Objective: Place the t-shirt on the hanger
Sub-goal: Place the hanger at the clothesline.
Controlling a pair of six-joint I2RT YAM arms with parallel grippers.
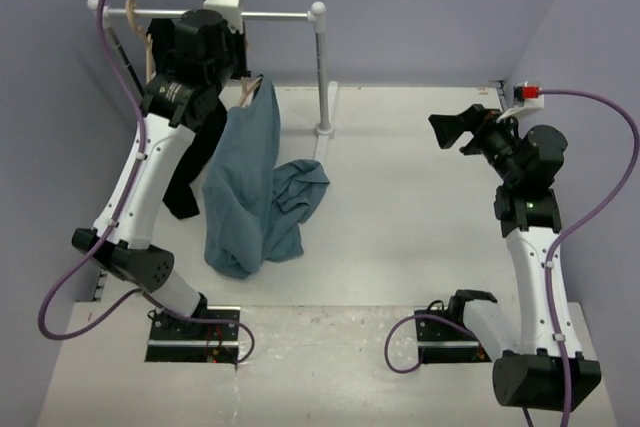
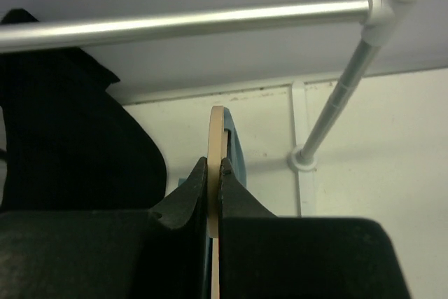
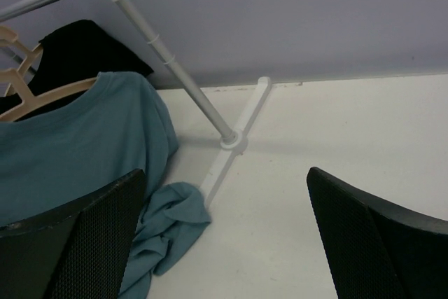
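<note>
Grey-blue t-shirt (image 1: 250,182) hangs from a pale wooden hanger (image 2: 216,145) at the back left of the white table (image 1: 420,217), in front of a clothes rack. Its upper part drapes over the hanger, with one bare wooden arm showing in the right wrist view. The lower cloth trails down onto the table and bunches in a crumpled heap near the foot of the rack post (image 1: 321,67). The left gripper (image 2: 215,173) is raised beside the silver rail (image 1: 270,15), its two black fingers pinched tight on the thin edge of the hanger, which sits below the rail and does not touch it. A black garment (image 1: 190,162) hangs from the rail just to the left of the t-shirt. The right gripper (image 1: 452,132) hovers well apart over the right side of the table, fingers spread wide and holding nothing, pointed toward the rack.
</note>
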